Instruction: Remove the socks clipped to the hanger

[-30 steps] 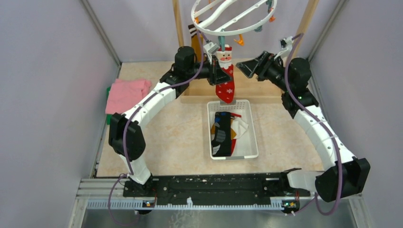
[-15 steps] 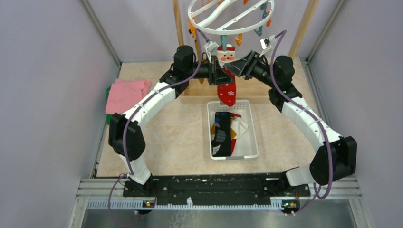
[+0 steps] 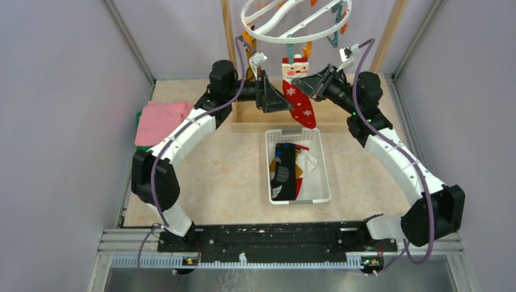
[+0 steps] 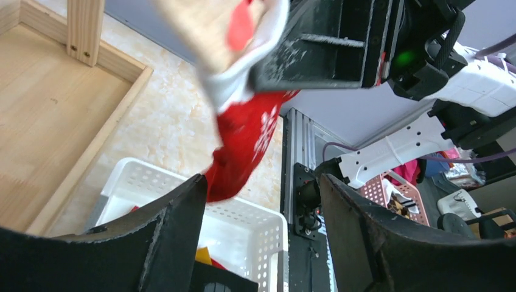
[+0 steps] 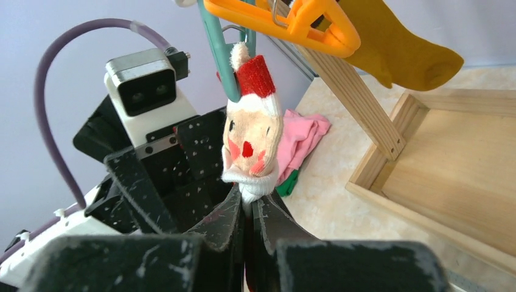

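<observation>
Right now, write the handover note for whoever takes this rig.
Left gripper: open, holding nothing, beside the Santa sock.
Right gripper: shut on the Santa sock just below its face.
The Santa sock hangs from a teal clip on the hanger; a yellow sock hangs there too.
Done: other socks lie in the white basket.
Left: pull the Santa sock free, then the yellow one.

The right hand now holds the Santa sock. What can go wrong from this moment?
1. The teal clip grips the sock above the right hand; a hard pull may stretch it or swing the hanger.
2. The sock hangs near the basket's far rim, so released here it may miss.
</observation>
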You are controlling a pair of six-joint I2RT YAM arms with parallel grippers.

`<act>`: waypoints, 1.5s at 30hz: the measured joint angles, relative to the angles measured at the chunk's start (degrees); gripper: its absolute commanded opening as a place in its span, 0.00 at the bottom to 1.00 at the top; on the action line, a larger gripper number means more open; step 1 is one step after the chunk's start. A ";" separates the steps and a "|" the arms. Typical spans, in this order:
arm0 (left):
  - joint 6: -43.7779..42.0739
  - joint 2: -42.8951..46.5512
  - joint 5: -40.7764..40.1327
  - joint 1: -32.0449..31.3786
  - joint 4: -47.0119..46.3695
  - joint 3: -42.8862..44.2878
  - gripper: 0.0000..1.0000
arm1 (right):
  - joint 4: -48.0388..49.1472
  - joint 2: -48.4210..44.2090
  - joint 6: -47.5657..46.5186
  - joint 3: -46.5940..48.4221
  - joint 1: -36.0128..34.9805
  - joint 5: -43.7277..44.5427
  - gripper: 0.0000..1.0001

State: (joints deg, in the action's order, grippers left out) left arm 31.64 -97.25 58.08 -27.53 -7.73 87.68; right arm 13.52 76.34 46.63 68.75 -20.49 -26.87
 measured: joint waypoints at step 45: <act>5.27 1.90 3.63 -1.49 -11.08 -7.76 0.00 | -2.95 6.75 -0.59 12.76 0.02 0.15 0.66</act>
State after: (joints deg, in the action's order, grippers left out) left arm 36.91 -95.35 61.71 -29.02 -18.81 79.92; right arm 10.57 83.09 46.04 81.52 -20.47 -26.72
